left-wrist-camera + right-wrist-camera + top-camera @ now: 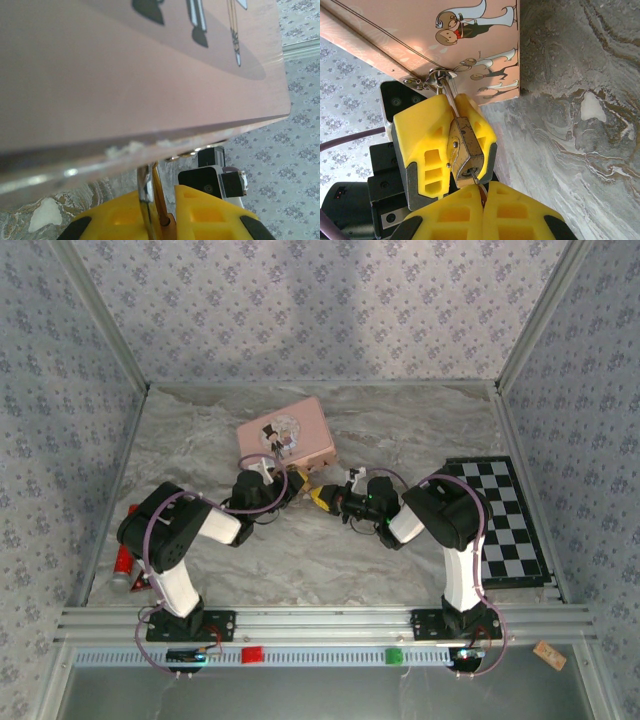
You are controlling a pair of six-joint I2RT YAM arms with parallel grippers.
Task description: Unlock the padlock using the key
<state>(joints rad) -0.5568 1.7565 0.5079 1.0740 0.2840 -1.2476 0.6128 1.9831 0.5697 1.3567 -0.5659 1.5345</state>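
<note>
The brass padlock (465, 145) hangs by its thin silver shackle (145, 187) from the latch on the pink tin (420, 40). My left gripper (451, 102) is shut on the padlock body, its yellow fingers on both sides. In the top view it (296, 480) sits just in front of the tin (290, 430). My right gripper (485, 189) is shut on the key (475, 175), whose blade tip sits in the keyhole on the padlock's underside. In the top view the right gripper (330, 500) meets the left one nose to nose. The tin's printed lid lies beyond my left gripper (157, 190).
A black-and-white chessboard mat (505, 520) lies at the right of the marble table. Red objects (124, 558) lie by the left wall. Metal frame posts and patterned walls close in the sides and back.
</note>
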